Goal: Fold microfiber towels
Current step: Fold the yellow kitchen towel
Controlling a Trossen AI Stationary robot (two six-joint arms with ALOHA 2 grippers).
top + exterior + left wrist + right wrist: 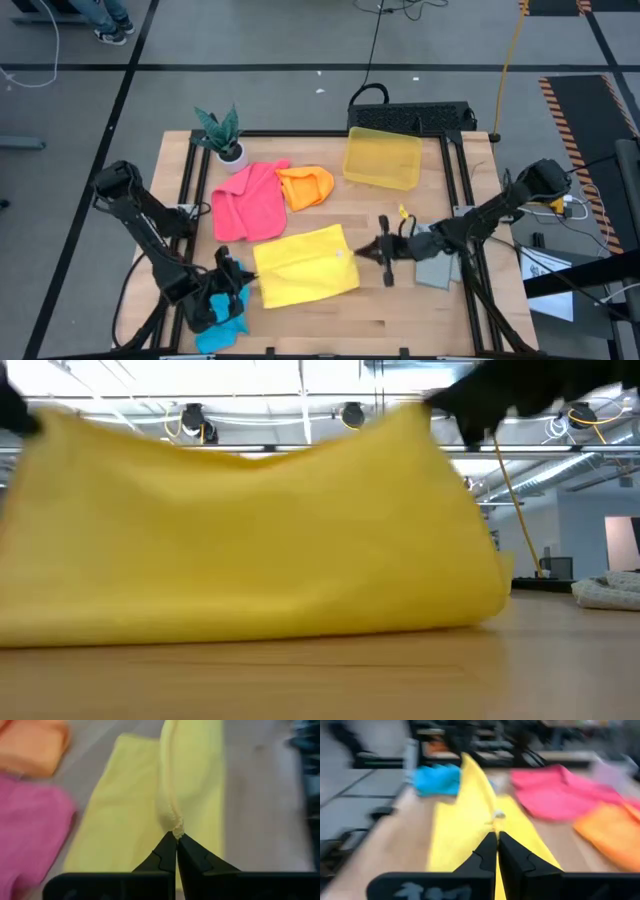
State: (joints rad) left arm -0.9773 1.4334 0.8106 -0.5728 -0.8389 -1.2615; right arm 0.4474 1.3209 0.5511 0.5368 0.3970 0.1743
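The yellow towel (305,265) is in the middle of the table, raised between my two grippers. In the low view it hangs like a curtain (250,530), with its lower part on the table. My left gripper (244,272) is shut on its left end. My right gripper (362,250) is shut on its right end. The pink towel (248,200) and the orange towel (305,187) lie flat at the far left. The blue towel (225,322) lies crumpled under my left arm. The grey towel (437,268) lies under my right arm. My left gripper pinches a tip of the yellow towel's hemmed edge (177,827) between its two fingertips, coming from the table's left and slanting down. The cloth runs away from the fingers, raised off the table there. My right gripper pinches the yellow towel's edge at its right end (496,817) between its two fingertips, coming nearly level from the table's right. The edge rises as a ridge beyond the fingers, and the cloth below it drops to the table.
A translucent yellow bin (382,157) stands at the far right, and a small potted plant (222,135) at the far left corner. Bare wood shows along the near edge (400,320) in front of the yellow towel.
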